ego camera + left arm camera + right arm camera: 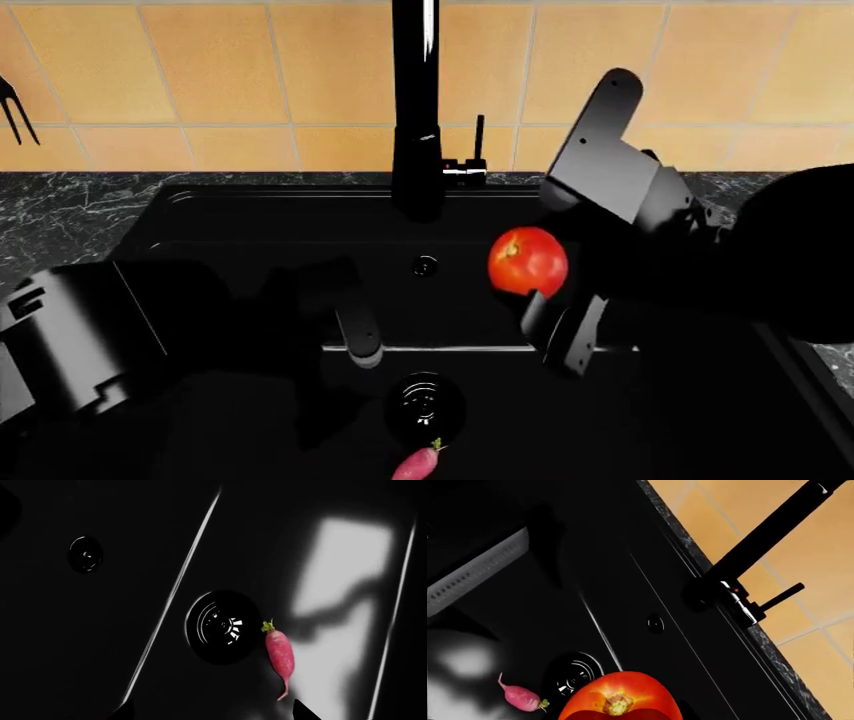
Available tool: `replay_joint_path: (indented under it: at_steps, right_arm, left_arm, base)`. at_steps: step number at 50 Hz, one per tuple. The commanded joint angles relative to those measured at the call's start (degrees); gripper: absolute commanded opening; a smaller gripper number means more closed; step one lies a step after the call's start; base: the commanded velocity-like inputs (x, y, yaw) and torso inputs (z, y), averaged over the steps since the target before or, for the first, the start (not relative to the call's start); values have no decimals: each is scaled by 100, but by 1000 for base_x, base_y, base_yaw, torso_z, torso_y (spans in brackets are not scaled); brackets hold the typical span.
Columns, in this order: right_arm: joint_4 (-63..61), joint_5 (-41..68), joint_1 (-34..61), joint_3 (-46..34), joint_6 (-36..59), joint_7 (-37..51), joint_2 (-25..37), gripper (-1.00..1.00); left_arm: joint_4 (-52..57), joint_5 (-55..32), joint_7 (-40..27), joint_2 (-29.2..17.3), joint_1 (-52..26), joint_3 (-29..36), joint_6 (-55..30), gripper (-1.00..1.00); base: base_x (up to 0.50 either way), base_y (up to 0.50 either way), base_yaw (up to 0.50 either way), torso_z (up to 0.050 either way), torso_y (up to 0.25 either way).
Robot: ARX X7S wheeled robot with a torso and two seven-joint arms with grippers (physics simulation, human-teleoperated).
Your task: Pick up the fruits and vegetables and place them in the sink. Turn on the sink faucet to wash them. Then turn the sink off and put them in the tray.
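Observation:
The red tomato hangs over the black sink, and my right gripper is shut on it. Down on the sink floor, the pink radish lies beside the round drain. My left gripper hovers open above the drain with nothing in it, its fingertips near the radish's tail. At the back edge stands the tall black sink faucet, with its thin side lever. The tray is out of view.
Grey marbled counter rims the sink, with an orange tiled wall behind it. A small overflow hole sits in the back wall of the sink. A dark fork hangs on the wall at far left.

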Motion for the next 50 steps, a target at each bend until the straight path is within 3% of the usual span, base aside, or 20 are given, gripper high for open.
replay_joint_path:
  at_steps: [1,7,15,31,50]
  right_arm:
    - [68,115,-376,242,-298,463,52,-100]
    - [96,92,-362,215,-301,430,34,-100]
    - [1463,-1168,41,-874,-378,-976,-677,-100]
    - [2803,-2207,190,-2215,-845,-2507,-1454,-100]
    - [4601,-2821,-330,-2702,-1866,-3202,-2610,-100]
  left_arm:
    - [155,-48,-91,-73,-16,-75,-4,100]
    - [157,-50,-99,-73,-15,-75,2,100]
    - [106,-65,-106,-16,-32,-107,27,100]
    - [288,-214,-311,-99,-161,-241,-237,100]
    - [332,-226,-314,-129,-182,-259,-184,100]
  base:
    - [35,0,0,0,0]
    - [35,0,0,0,0]
    - [35,0,0,0,0]
    - [36,0,0,0,0]
    - [37,0,0,0,0]
